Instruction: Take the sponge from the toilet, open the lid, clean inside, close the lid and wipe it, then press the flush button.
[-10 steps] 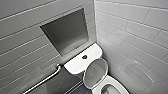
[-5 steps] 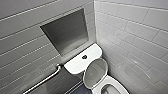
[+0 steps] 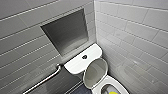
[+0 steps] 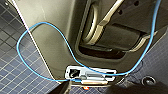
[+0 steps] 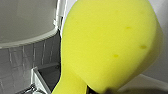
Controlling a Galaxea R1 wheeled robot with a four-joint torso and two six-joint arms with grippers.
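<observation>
The lid [image 3: 95, 71] stands open, tipped back toward 11 o'clock against the tank [image 3: 75, 65]. That frees the bowl of the toilet [image 3: 99, 85] for cleaning. I judge the task to be at the clean-inside step.

The sponge [image 3: 113, 92] shows as a yellow patch in the bowl, at the 6 o'clock edge of the head view. In the right wrist view the sponge [image 5: 107, 42] looms large just in front of the camera. Its body narrows toward the right hand [image 5: 100, 90]. I read that as the hand pinching the sponge, squeezing 1 end so the broad, free face can rub the ceramic.

The flush button [image 3: 84, 57] sits in the middle of the tank top, at 11 o'clock from the lid. Nothing touches it, and it seems to be the last thing needed.

A recessed niche [image 3: 66, 32] opens in the wall at 11 o'clock from the tank, and a grab bar [image 3: 47, 78] runs at 8 o'clock.

The left wrist camera faces the robot's own body, a blue cable [image 4: 37, 27] and dark floor [image 4: 15, 75] tiles. I judge that arm to be hanging low at the side, clear of the bowl.
</observation>
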